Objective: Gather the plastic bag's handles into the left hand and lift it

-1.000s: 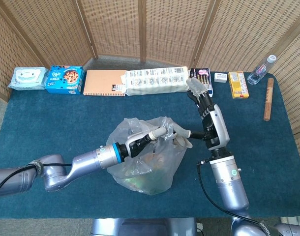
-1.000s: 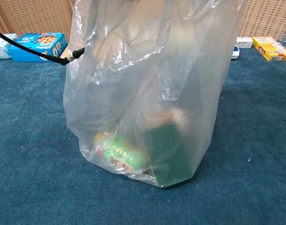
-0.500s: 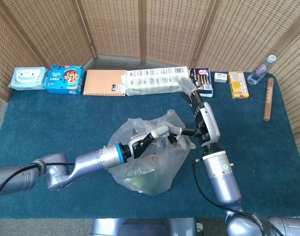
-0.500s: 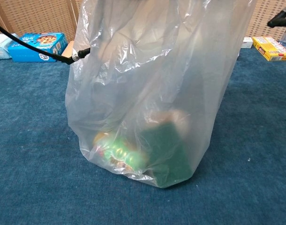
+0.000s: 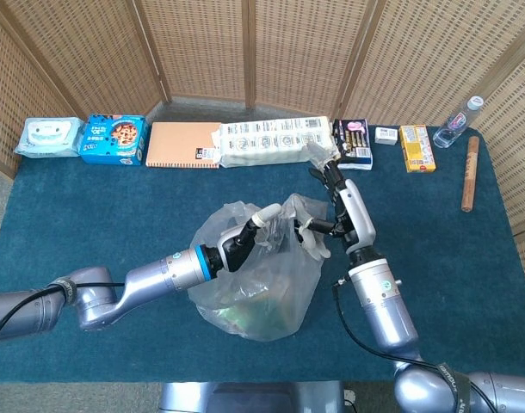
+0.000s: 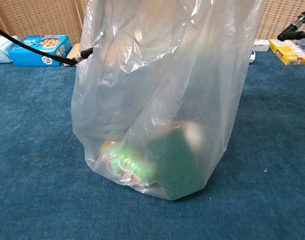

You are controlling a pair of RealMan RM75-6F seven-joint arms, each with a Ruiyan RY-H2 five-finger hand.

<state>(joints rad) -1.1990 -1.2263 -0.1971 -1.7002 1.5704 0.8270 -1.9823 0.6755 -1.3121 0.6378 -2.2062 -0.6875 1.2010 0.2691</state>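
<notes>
Right robot hand (image 5: 330, 206) moved closer to plastic bag (image 5: 261, 280).

Clear plastic bag (image 6: 162, 75), green contents (image 6: 167, 165), dark teal tablecloth (image 6: 32, 150).

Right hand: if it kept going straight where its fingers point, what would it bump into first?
Probably the white tissue pack at the table's back edge. The right hand points up and away toward it, though height above the table is unclear.
</notes>
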